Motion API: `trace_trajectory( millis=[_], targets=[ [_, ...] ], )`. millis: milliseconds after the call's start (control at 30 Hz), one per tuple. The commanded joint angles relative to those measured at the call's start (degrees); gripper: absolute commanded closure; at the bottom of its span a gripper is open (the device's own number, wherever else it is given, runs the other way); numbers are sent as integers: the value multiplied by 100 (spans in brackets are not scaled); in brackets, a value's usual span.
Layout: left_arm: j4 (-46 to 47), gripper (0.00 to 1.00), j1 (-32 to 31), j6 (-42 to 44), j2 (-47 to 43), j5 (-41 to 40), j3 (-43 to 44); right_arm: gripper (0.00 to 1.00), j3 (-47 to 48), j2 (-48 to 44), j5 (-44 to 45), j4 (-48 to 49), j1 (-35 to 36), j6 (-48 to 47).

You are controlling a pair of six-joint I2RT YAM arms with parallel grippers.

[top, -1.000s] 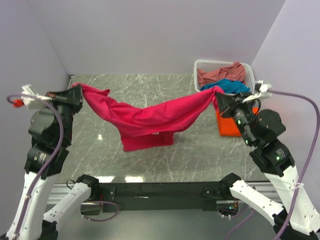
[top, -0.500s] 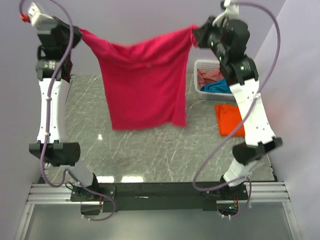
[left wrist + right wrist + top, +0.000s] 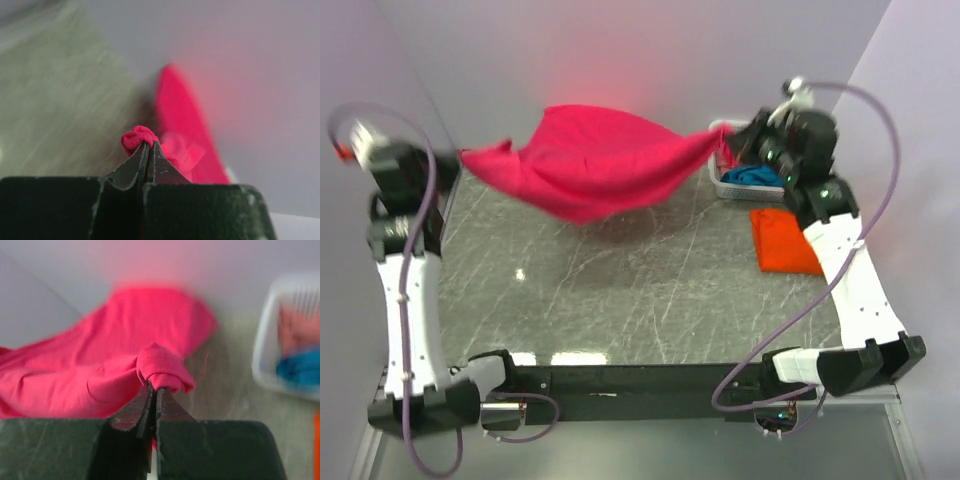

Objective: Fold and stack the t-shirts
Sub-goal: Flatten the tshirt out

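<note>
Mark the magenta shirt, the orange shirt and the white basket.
magenta shirt (image 3: 605, 165): top external view, middle of the airborne cloth.
orange shirt (image 3: 785, 240): top external view, centre of the folded shirt.
white basket (image 3: 735, 190): top external view, its near wall.

The stretched t-shirt (image 3: 600, 165) hangs in the air across the upper middle of the top view, above the far part of the table (image 3: 620, 290). Its left end is pinched in the left gripper (image 3: 463, 160) at the upper left of the frame. Its right end is pinched in the right gripper (image 3: 732, 135) at the upper right. The basket (image 3: 725, 186) sits on the table at the upper right, partly hidden behind the right arm. A crumpled t-shirt (image 3: 755, 177) lies in the basket. A folded t-shirt (image 3: 782, 240) lies flat on the table just in front of the basket, near the right edge.
</note>
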Motion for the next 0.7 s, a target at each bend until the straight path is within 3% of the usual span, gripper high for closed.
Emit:
trace_trajectory(
  millis=[0,33,100,133,167,233,267,367,467,667],
  targets=[
    [-1038,99,12,-960,-806,-435,-1794,100,-1447,-505,-225,-220,-48,141],
    [-1014,99,12,-1110,-1034,-401,-2625,100,-1817,-593,-329,-177,-57,177],
    [-1170,99,12,-1112,-1587,-680,-3202,98,-2592,-647,-374,-254,-109,203],
    [-1563,97,20,-1103,-1712,-865,-3509,96,-2768,-621,-348,-325,-118,142],
    [-1706,89,12,-1068,-1844,-1136,-3591,88,-3066,-568,-217,-456,-127,98],
    [-1917,23,20,-884,-1871,-1096,-3653,69,-3235,-507,-6,-623,-136,-24],
    [-2023,4,12,-866,-1828,-904,-3636,43,-3323,-506,160,-755,-136,-51],
    [-1858,1,12,-638,-1697,-700,-3487,20,-3323,-681,424,-914,-136,-122],
    [-1919,1,12,-655,-1529,-893,-3249,18,-3288,-997,671,-976,-136,-87],
    [-453,0,-32,-339,-942,213,-3407,16,-3762,-1236,21,-379,337,150]
  ],
)
